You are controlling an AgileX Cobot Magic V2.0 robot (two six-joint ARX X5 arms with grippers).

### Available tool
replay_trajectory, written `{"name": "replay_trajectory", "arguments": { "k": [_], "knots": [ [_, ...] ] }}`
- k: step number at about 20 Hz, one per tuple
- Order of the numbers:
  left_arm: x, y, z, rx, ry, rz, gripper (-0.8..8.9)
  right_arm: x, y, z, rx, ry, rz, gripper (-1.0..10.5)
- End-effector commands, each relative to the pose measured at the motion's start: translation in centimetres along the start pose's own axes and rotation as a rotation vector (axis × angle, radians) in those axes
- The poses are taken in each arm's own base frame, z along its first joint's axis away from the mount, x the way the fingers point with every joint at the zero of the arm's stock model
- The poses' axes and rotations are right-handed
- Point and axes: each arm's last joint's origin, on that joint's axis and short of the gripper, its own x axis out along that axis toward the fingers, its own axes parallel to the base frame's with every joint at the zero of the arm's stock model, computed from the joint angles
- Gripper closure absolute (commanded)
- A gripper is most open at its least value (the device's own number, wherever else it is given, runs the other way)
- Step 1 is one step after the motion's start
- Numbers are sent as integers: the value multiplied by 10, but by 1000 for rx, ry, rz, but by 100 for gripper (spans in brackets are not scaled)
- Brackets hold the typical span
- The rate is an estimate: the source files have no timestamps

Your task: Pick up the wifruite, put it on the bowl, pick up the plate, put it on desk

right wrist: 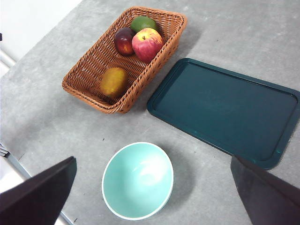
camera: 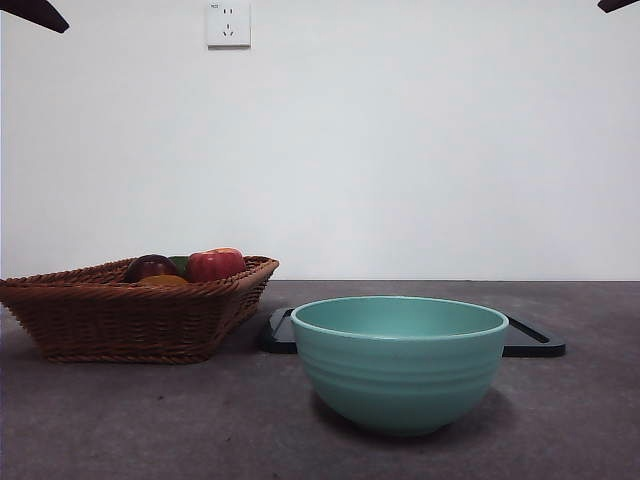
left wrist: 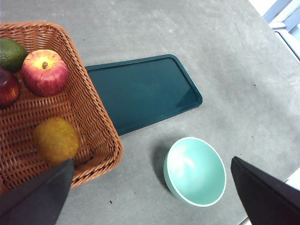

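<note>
The orange-brown wifruite [right wrist: 113, 81] lies in a brown wicker basket [right wrist: 89, 70], near its end toward the bowl; it also shows in the left wrist view [left wrist: 56, 139] and as a sliver in the front view [camera: 163, 281]. The teal-green bowl [camera: 399, 362] stands empty on the dark grey desk [camera: 150, 420], in front of a flat dark green tray [right wrist: 225, 110]. The bowl shows in both wrist views [left wrist: 195, 171] [right wrist: 138, 180]. My left gripper [left wrist: 150, 197] and right gripper [right wrist: 152, 197] are open, empty and high above the desk.
The basket [camera: 120, 320] also holds a red apple [right wrist: 147, 43], a dark purple-red fruit [right wrist: 124, 40] and a green fruit [right wrist: 143, 23]. A wall socket [camera: 228, 23] is on the white wall behind. The desk's edge [right wrist: 11, 154] runs close to the bowl.
</note>
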Motion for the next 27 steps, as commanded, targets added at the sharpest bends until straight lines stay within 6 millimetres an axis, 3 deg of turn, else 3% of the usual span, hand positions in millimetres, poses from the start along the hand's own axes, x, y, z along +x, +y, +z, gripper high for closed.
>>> {"name": "replay_trajectory", "arguments": {
  "k": [1,6,9,12,16,22,27],
  "knots": [
    [-1,-3,5,23,-16,-9,188,-2,2,5,-14,-14,7,420],
    [4,-1,5,13,5,-1,189,-2,2,5,-14,-14,7,419],
    [23,8,9,-19,106,79,189,-2,2,5,-14,-14,7,419],
    [52,20,27,-41,227,248,190,-2,2,4,-13,-11,7,420],
    [104,39,42,-88,387,337,192,-2,2,4,-12,-11,8,420],
    [183,71,35,-135,529,372,193,-2,2,4,-12,-10,12,420],
    [217,87,25,-150,564,391,193,-2,2,4,-12,-10,12,420]
  ]
}}
